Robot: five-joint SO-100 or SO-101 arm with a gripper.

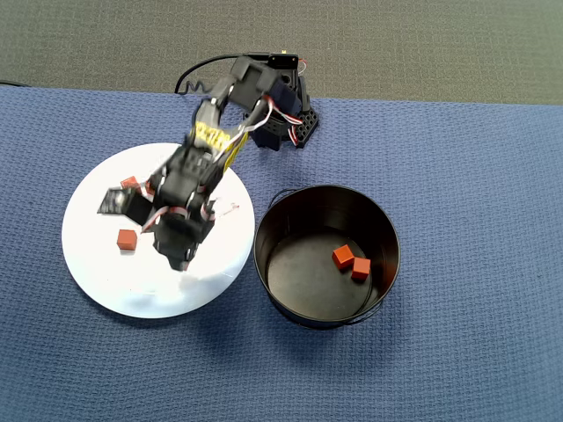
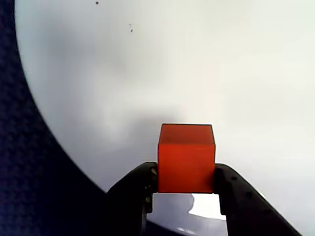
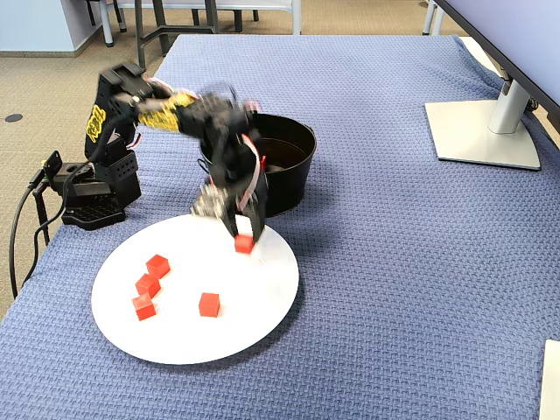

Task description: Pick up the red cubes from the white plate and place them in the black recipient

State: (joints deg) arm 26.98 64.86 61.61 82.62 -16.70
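Observation:
My gripper [image 2: 186,176] is shut on one red cube [image 2: 186,157], pinched by its two side faces. The fixed view shows this cube [image 3: 244,244] hanging just over the right part of the white plate [image 3: 175,341]. Several other red cubes lie on the plate's left half, among them one [image 3: 157,265] near the rim and one [image 3: 208,304] closer to the middle. Seen from overhead, the arm covers part of the plate [image 1: 106,281], and one loose cube [image 1: 127,239] shows left of the gripper [image 1: 182,257]. The black recipient [image 1: 264,264] stands right of the plate with two red cubes [image 1: 342,256] [image 1: 361,268] inside.
The arm's base [image 3: 87,201] is clamped at the table's left edge in the fixed view, with cables running off it. A monitor stand [image 3: 486,131] sits at the far right. Blue woven cloth [image 3: 394,280] covers the table.

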